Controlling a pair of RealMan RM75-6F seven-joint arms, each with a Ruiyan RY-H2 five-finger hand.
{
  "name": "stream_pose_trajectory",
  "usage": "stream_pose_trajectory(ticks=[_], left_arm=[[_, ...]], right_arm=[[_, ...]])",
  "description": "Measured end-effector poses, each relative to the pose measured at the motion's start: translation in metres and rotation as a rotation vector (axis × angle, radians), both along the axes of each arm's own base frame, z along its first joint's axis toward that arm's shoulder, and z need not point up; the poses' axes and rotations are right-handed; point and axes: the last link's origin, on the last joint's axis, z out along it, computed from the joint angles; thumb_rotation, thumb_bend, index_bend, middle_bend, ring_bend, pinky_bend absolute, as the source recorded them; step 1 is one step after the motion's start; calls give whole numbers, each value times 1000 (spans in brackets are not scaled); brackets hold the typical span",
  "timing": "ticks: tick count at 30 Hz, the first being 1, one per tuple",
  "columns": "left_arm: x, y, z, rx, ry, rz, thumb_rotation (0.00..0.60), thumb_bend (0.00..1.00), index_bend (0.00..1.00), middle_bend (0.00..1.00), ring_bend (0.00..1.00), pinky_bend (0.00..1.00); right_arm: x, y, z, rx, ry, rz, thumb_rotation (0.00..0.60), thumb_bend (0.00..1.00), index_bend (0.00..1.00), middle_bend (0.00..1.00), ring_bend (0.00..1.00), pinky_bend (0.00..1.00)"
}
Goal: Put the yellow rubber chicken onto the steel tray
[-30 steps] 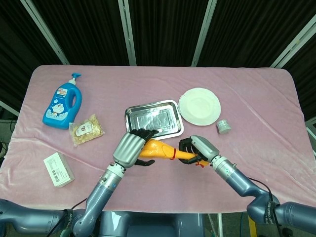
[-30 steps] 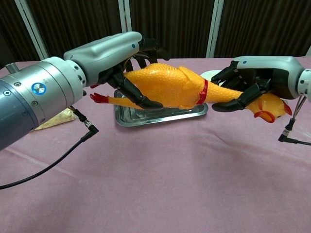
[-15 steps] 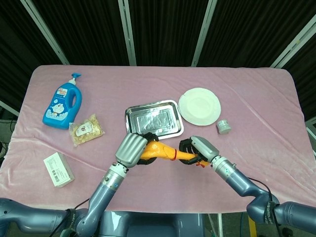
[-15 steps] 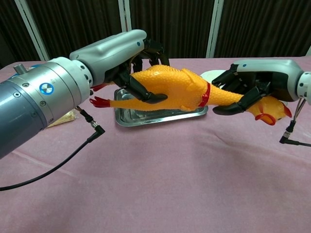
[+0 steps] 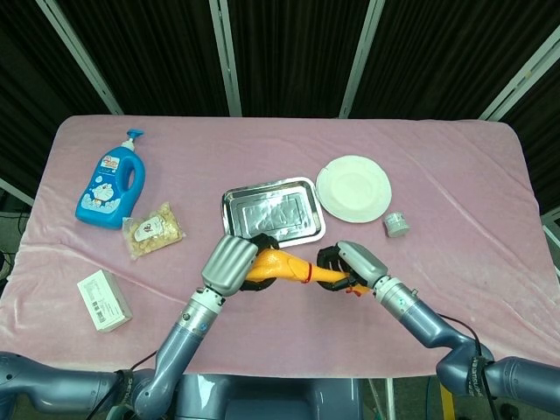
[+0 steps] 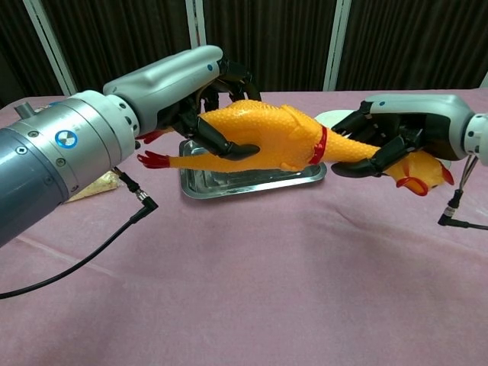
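Note:
The yellow rubber chicken [image 6: 271, 135] [image 5: 282, 265] hangs in the air, stretched between both hands just in front of the steel tray [image 5: 271, 209] [image 6: 252, 179]. My left hand [image 6: 206, 99] [image 5: 231, 265] grips its body near the red feet. My right hand [image 6: 389, 133] [image 5: 350, 262] holds its neck by the red collar, with the head and red beak poking out to the right. The tray lies flat on the pink cloth with nothing in it.
A white plate [image 5: 353, 187] lies right of the tray, with a small grey tin [image 5: 396, 224] beyond it. At the left are a blue bottle [image 5: 112, 182], a snack bag [image 5: 153, 230] and a white box [image 5: 103, 299].
The chicken has dipped and levelled slightly; my left hand is still in about the same place. The right hand has barely moved.

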Motion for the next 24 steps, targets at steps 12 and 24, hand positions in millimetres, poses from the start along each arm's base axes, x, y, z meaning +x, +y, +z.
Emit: stream_pose_trajectory(ticks=[12,24], left_arm=[[-3,3,4,-2,-1,12,570,0,256,398,365,488],[-6,-1,6,-41,18,13,526,0,205,349,334,483]], right_arm=[[-4,-2,1,-6,-6,-17,600,703,949,730,737,846],[-7,-6,1,-15,-5,-29,600,703,949,730,737,846]])
